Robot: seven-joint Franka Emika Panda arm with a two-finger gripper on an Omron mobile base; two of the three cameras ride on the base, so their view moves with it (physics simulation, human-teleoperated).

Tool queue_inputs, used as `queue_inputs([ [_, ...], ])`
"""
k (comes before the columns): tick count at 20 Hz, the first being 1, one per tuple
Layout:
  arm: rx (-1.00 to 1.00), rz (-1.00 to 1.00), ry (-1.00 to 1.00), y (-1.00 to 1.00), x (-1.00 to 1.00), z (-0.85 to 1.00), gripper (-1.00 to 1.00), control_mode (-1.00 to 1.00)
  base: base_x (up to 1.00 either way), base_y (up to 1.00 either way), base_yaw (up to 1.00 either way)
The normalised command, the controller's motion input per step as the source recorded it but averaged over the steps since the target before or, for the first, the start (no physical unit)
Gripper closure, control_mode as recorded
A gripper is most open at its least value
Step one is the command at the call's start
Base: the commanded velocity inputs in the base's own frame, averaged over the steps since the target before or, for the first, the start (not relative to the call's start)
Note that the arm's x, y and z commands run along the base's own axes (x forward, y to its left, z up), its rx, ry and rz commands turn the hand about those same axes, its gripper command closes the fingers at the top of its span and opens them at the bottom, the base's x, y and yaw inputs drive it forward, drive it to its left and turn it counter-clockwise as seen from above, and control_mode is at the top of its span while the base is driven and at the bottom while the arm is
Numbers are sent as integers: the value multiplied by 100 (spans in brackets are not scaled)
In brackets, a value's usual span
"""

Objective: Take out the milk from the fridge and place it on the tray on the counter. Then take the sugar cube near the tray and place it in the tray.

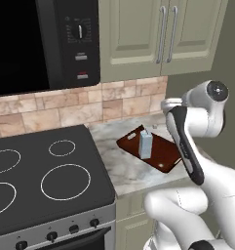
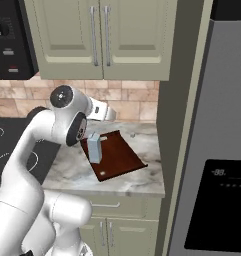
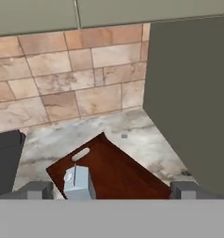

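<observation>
Sugar cube (image 3: 124, 135) — a tiny speck

White arm folded high over the surface's front part, end effector (image 3: 111, 189) wide open, fingertips (image 3: 38, 189) spread apart.

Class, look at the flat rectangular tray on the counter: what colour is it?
The flat rectangular tray is dark red-brown, clearest in the hand view.
</observation>
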Motion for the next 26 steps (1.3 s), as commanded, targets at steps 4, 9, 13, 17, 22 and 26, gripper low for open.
queue_inputs([
  [4,0,-15,27,-30,-8,-14,-100,-100,0,0,0],
  [9,5,-12,30,-29,1,-47,-100,-100,0,0,0],
  [13,8,-7,18,-29,2,-76,-100,-100,0,0,0],
  [17,5,-2,7,-28,16,-56,-100,-100,0,0,0],
  [22,2,-1,10,-13,45,-53,-100,-100,0,0,0],
  [26,0,-2,11,0,72,-22,-100,-100,0,0,0],
])
